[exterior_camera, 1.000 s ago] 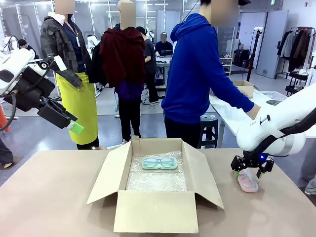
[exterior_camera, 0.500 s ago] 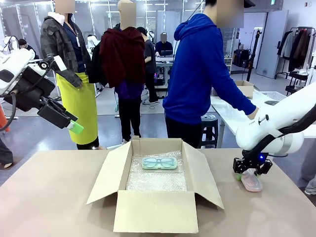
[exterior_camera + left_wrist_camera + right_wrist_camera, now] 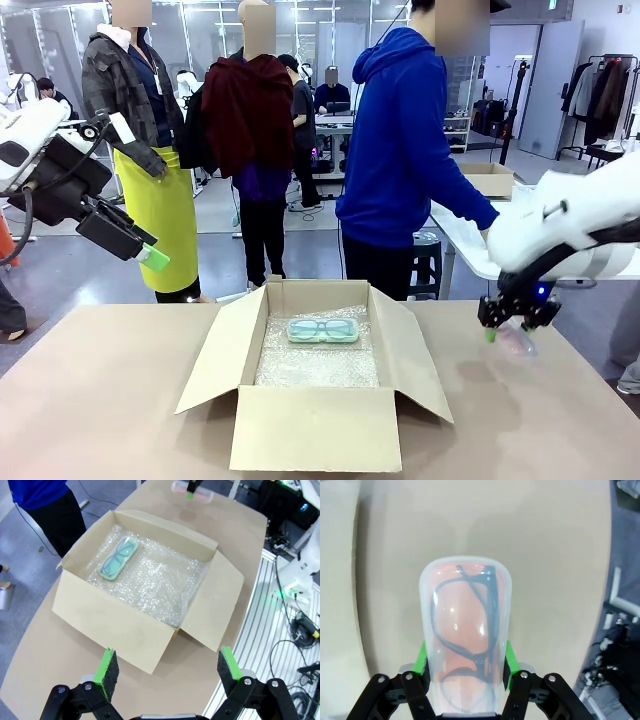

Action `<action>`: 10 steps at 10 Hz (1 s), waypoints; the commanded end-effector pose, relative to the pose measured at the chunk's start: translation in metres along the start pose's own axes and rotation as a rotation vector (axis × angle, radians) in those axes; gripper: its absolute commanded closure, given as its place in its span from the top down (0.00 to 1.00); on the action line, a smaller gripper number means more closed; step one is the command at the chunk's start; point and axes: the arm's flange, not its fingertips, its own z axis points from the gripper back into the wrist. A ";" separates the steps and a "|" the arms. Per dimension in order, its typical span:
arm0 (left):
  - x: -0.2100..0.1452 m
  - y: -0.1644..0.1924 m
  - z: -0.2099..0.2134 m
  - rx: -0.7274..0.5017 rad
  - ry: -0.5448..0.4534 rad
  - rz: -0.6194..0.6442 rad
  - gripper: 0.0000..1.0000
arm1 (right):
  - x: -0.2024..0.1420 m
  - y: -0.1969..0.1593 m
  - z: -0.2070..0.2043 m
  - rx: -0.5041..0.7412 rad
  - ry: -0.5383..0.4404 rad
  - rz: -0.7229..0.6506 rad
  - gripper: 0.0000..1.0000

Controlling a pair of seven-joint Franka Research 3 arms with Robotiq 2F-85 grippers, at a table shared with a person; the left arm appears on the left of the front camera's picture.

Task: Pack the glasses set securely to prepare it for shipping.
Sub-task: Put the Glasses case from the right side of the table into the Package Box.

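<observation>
— Between the right gripper's (image 3: 466, 662) green pads (image 3: 422, 659) sits the pink case (image 3: 465, 625), pinched across its width, with dark-framed glasses showing through the lid.
— Touching the table (image 3: 100, 400)?
— No. From the front it hangs off the tabletop, just under the jaws, well to the right of the box (image 3: 310, 428).
— And the green case (image 3: 323, 330)?
— Far from both sets of jaws. It lies flat on bubble wrap (image 3: 315, 368) inside the open box, near the far wall.
— And the left gripper (image 3: 163, 667)?
— Jaws spread wide with nothing between them, raised high; the box lies well below and ahead of them.
— Anyone nearby?
— A person (image 3: 400, 150) in a blue hoodie stands beyond the table, behind the box.
</observation>
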 end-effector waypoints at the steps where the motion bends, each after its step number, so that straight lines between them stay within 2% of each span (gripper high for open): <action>1: -0.001 0.002 0.003 -0.023 -0.010 -0.019 1.00 | -0.023 0.006 0.060 0.015 0.008 0.175 0.42; 2: -0.001 0.002 0.003 -0.023 -0.010 -0.019 1.00 | -0.026 0.014 0.089 0.043 0.059 0.413 0.42; 3: -0.001 0.002 0.003 -0.023 -0.010 -0.019 1.00 | -0.029 0.030 0.110 0.047 0.072 0.749 0.42; 4: -0.001 0.002 0.003 -0.023 -0.010 -0.019 1.00 | -0.030 0.063 0.123 0.108 0.051 1.033 0.42; 6: -0.001 0.002 0.003 -0.023 -0.010 -0.019 1.00 | -0.021 0.141 0.142 0.242 0.105 1.405 0.42; 7: -0.001 0.002 0.003 -0.023 -0.010 -0.019 1.00 | -0.013 0.197 0.129 0.209 0.098 1.493 0.42; 8: -0.001 0.002 0.003 -0.023 -0.010 -0.019 1.00 | -0.007 0.240 0.113 0.194 0.067 1.523 0.42; 10: -0.001 0.002 0.003 -0.023 -0.010 -0.019 1.00 | -0.006 0.293 0.087 0.200 0.098 1.548 0.42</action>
